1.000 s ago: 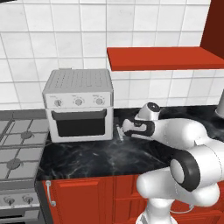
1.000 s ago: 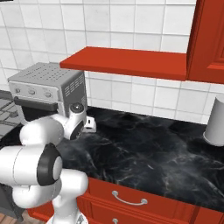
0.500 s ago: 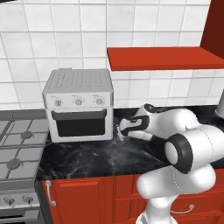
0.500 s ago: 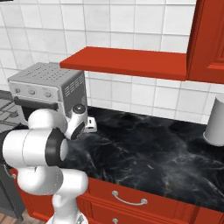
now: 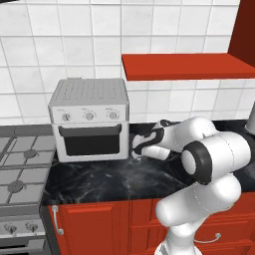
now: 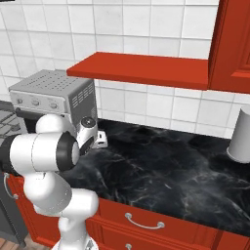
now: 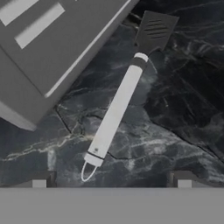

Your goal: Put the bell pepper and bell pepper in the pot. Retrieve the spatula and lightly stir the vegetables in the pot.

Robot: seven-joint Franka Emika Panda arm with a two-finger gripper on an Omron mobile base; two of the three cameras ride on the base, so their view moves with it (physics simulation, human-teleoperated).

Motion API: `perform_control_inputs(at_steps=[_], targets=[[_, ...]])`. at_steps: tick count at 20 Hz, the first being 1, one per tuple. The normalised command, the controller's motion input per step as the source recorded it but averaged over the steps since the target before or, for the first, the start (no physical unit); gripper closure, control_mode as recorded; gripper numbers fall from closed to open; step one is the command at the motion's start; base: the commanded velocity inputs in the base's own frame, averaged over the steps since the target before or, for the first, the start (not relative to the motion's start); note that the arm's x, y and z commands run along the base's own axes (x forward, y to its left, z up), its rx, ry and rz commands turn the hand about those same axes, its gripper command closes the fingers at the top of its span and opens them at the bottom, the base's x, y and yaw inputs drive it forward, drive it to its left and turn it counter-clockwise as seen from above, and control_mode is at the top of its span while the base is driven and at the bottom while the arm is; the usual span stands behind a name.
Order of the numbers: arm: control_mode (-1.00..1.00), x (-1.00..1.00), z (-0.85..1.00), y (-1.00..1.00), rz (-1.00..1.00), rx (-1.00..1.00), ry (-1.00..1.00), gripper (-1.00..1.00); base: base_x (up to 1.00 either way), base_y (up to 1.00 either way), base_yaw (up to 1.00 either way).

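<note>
Hovering low over the black counter (image 7: 183, 109), the gripper (image 7: 111, 180) is spread wide and empty; only its fingertips (image 7: 39, 180) show. The spatula (image 7: 118, 105) lies flat beside the toaster oven (image 7: 48, 48).

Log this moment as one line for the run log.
phase: reaching for spatula | pincer: open, above handle end | spatula: flat on counter beside toaster oven

Quick count: one spatula (image 7: 127, 85) lying on the one dark marble worktop (image 6: 166, 166), one toaster oven (image 5: 90, 118) with three knobs, one red shelf (image 5: 187, 66), one grey cylinder (image 6: 241, 135), and one stove (image 5: 17, 167).
</note>
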Motion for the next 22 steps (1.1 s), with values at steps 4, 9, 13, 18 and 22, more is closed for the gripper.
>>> perform_control_inputs(at_steps=[4, 9, 13, 18, 22], targets=[[-1.0, 0.03, -0.18, 0.11, 0.0, 0.0, 0.0, -1.0, 0.0, 0.0, 0.0], [-1.0, 0.14, -0.15, 0.09, 0.0, -0.02, -0.11, -1.0, 0.0, 0.0, 0.0], [-1.0, 0.24, -0.12, 0.0, 0.0, -0.01, -0.07, -1.0, 0.0, 0.0, 0.0], [-1.0, 0.08, -0.27, 0.0, 0.0, -0.03, 0.0, -1.0, 0.0, 0.0, 0.0], [-1.0, 0.09, -0.17, 0.0, 0.0, -0.01, -0.03, -1.0, 0.0, 0.0, 0.0]])
